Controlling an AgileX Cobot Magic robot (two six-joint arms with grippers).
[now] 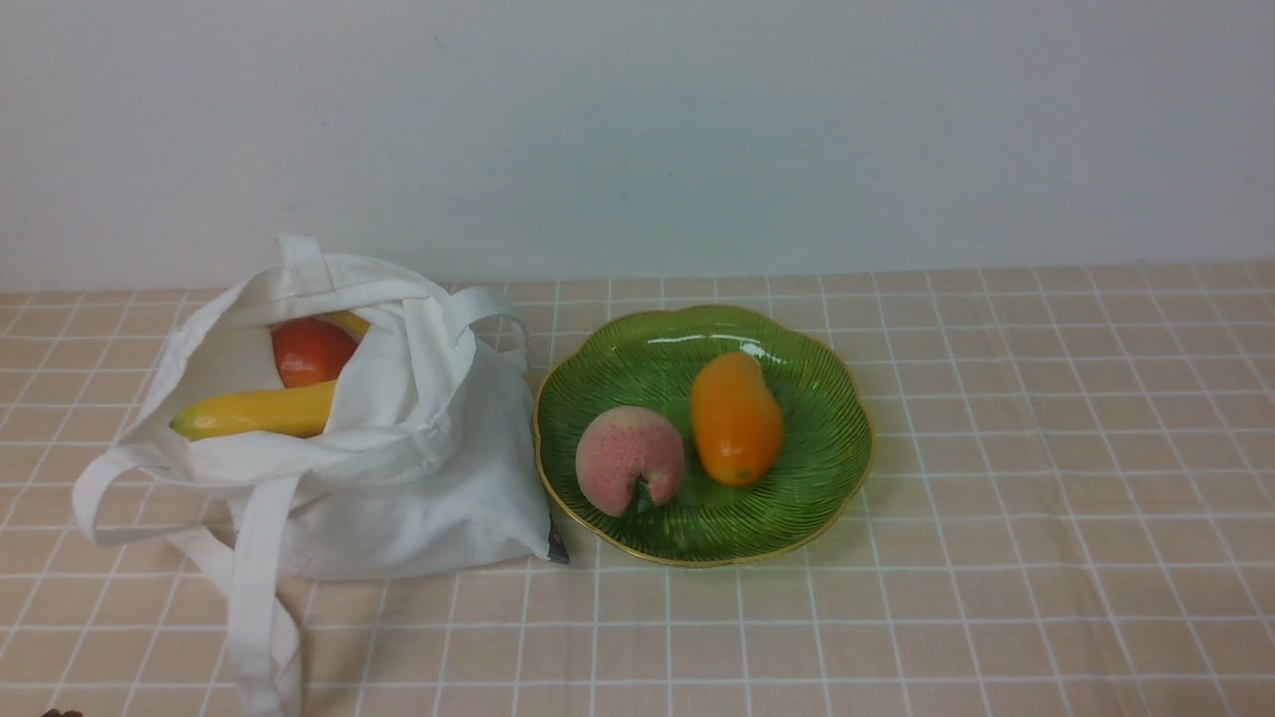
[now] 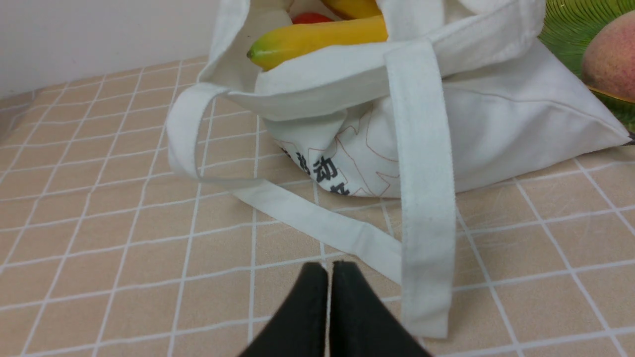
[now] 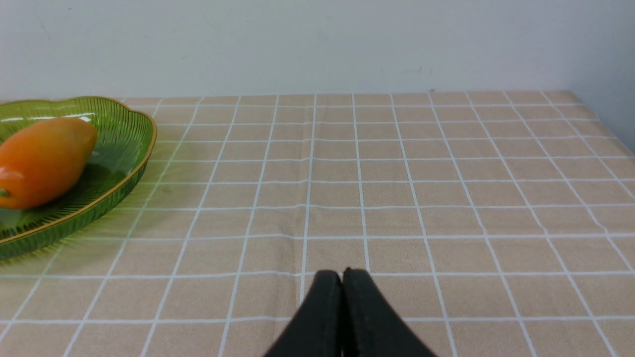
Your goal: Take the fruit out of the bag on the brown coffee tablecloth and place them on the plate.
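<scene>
Peach [image 1: 630, 460] and mango [image 1: 736, 418] on plate [image 1: 797, 538]; left gripper [image 2: 329, 270] and right gripper [image 3: 342, 275] clenched, empty.

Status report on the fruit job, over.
Both end effectors shut, empty. Peach and mango on plate. Banana, red fruit in bag. Strap nearby.

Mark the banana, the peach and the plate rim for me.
banana [image 1: 261, 410]: front view, mid-length of the yellow body showing in the bag mouth.
peach [image 1: 626, 456]: front view, middle of the pink fuzzy skin.
plate [image 1: 697, 560]: front view, gold rim at the near edge.
</scene>
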